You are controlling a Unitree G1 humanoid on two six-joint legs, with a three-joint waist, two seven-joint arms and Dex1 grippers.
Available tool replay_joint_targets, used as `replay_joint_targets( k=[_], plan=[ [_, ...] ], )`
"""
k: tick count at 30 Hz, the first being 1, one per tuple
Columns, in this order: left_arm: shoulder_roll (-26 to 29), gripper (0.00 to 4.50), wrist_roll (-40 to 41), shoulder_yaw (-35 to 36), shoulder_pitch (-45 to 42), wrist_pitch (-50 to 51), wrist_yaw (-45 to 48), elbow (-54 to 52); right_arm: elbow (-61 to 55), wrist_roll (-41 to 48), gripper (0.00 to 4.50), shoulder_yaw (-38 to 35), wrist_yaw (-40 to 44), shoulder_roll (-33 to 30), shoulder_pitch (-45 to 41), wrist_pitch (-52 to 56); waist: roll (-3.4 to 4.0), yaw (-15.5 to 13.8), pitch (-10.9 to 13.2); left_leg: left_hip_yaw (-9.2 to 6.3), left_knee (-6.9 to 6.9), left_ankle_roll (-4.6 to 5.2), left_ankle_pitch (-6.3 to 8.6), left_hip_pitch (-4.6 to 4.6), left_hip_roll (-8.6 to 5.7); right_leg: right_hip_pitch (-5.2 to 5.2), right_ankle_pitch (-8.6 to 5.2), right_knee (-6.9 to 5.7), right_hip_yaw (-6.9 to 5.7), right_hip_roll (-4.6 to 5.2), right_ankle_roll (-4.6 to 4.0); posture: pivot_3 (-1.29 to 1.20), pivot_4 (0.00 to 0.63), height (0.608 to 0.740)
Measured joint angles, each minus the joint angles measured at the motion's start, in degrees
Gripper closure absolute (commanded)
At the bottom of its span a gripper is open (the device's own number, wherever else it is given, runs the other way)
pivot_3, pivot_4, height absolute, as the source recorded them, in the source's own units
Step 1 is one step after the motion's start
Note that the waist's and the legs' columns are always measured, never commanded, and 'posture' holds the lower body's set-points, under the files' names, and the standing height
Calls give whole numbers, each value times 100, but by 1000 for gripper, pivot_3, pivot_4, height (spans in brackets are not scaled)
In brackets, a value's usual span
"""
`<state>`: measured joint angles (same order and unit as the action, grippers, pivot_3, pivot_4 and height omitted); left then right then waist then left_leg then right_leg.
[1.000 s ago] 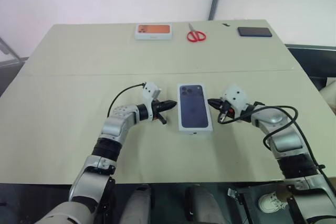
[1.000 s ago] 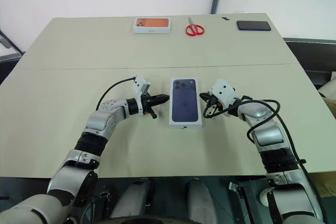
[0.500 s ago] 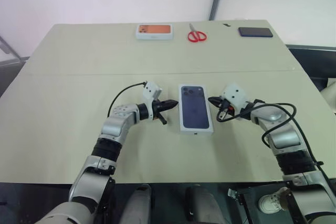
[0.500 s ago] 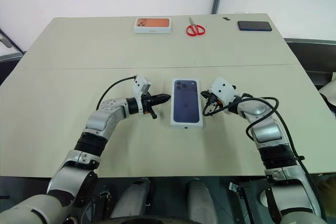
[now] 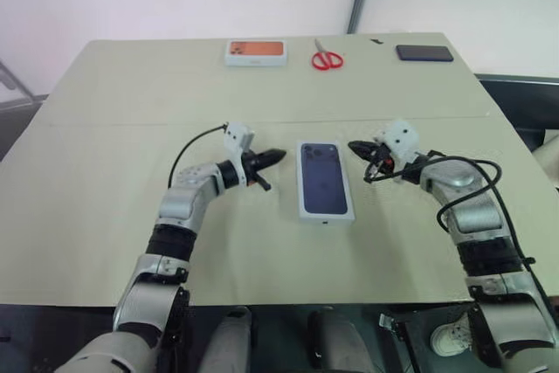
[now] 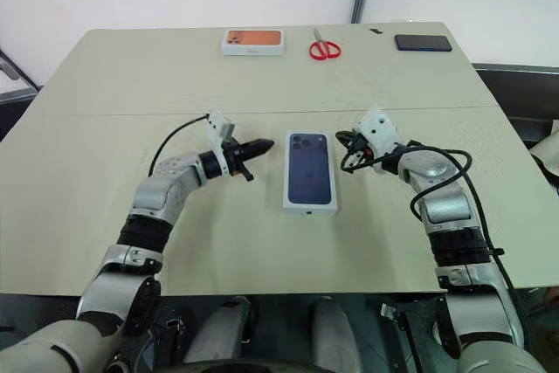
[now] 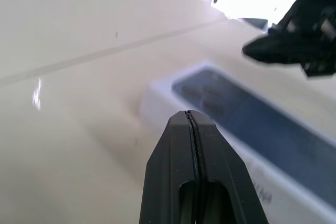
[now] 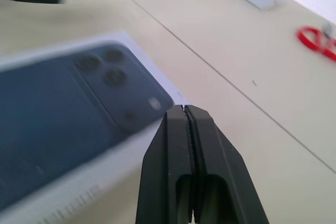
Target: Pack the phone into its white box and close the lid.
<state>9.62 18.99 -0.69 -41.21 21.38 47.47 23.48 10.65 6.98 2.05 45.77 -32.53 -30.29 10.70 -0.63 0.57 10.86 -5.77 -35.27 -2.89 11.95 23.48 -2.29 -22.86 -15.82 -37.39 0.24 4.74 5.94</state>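
The lid (image 5: 325,179), white with a dark blue phone printed on top, lies flat at the table's middle and covers the white box beneath it. The phone is hidden. My left gripper (image 5: 278,155) hovers shut and empty just left of the lid's far corner, pointing at it. My right gripper (image 5: 353,145) hovers shut and empty off the far right corner, pointing back at the left one. In the left wrist view my shut fingers (image 7: 189,124) face the lid (image 7: 252,129). The right wrist view shows shut fingers (image 8: 185,129) to the right of the printed camera cluster (image 8: 105,72).
Along the table's far edge lie a white box with an orange picture (image 5: 256,51), red scissors (image 5: 327,59) and a black phone (image 5: 424,53). A seam crosses the tabletop (image 5: 131,122) behind the lid.
Both grippers have risen and shifted toward the lid's far end, staying shut. The lid has not moved.
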Motion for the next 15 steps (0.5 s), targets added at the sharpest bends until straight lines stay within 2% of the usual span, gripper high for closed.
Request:
replay_joint_targets(
  k=[5, 7, 10, 15],
  plan=[
    [-217, 4500, -256, -370, -187, -312, 209, 600, -5, -230, 4457, 343, 26, 28, 65, -159, 0, 46, 0, 2, 2, 0, 0, -2, -1, -2, 2, 0, 1, -1, 3, 0, 150, 740],
    [-176, 4500, -545, -744, -176, -371, 331, 802, -15, -258, 4457, 445, 50, 57, 74, -160, 0, 67, 0, 2, 3, 0, 0, -7, 1, -3, 2, -5, 2, -4, 3, 0, 150, 740],
    [-33, 4500, -800, -1057, -160, -575, 580, 747, -230, -442, 4457, 709, 297, -65, 240, -192, 3, 43, -6, -1, 3, 0, 0, -16, 2, 11, 1, -3, 1, -5, 3, 0, 150, 740],
    [160, 4500, -819, -1078, 84, -561, 780, 474, -911, -449, 4457, 864, 646, -294, 731, -194, -12, 46, -22, -9, 5, 3, 2, -43, 4, 45, 0, 9, -4, -5, 4, 0, 150, 740]
  ],
)
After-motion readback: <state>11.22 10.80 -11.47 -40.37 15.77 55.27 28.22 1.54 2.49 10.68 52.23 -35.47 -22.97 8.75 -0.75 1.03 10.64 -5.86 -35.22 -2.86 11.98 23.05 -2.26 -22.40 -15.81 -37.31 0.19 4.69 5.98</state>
